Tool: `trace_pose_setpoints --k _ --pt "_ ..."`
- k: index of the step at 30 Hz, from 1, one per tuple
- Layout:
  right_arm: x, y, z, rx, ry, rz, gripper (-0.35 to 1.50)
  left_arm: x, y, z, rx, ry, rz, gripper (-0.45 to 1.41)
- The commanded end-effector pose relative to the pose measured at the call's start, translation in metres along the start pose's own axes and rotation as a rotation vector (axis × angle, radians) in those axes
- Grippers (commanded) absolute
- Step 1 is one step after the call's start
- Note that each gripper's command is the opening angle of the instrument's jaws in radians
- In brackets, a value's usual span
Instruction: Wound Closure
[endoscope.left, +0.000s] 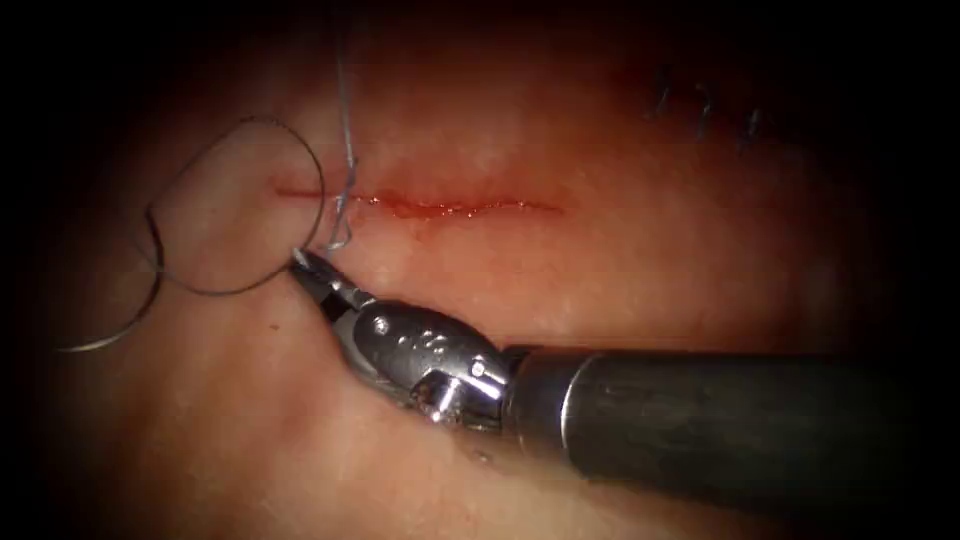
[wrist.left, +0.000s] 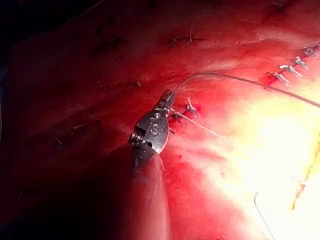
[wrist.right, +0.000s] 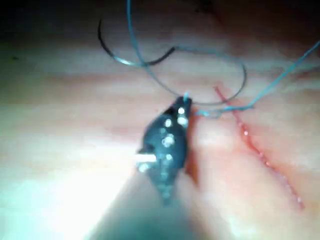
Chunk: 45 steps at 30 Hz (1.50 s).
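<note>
Reaching in from the right of the endoscope view, the right arm's tool (endoscope.left: 300, 262) lies with its long shaft nearly level and its wrist turned up and to the left, so the tip points at the left end of the cut (endoscope.left: 430, 205). Its jaws are closed to a fine point on the thread (endoscope.left: 345, 130) just below the cut line, beside a small tangle of pale blue thread that crosses the cut there and runs straight up out of the picture.

From the tip a darker length of thread sweeps up and round in a wide loop over the tissue (endoscope.left: 620, 270) to the left of the cut. At the loop's far left lies the needle (endoscope.left: 120, 325), free on the surface and not in the tissue; its curve bows to the right, its long axis running down and left to a bright end.

The cut itself runs level, with red fluid (endoscope.left: 440, 209) along its middle.

In the left wrist view the left arm's tool (wrist.left: 165, 102) points up and right, jaws closed on a pale thread beside a stitch.
</note>
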Motion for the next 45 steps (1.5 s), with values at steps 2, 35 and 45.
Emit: trace_pose_setpoints --k 2,35,45 --pt "-0.0003 -0.0007 0.0007 0.001 0.0 0.0 -0.35 -0.0001 -0.001 0.001 0.008 0.002 0.005 -0.45" --pt "-0.0021 -0.0056 -0.0023 0.126 -0.063 -0.037 -0.35 0.0013 -0.0042 0.0031 0.083 0.027 0.064 -0.45" --pt "-0.0036 -0.0073 -0.0031 0.164 -0.09 -0.059 -0.35 0.0015 -0.0042 0.0036 0.092 0.021 0.068 -0.45"
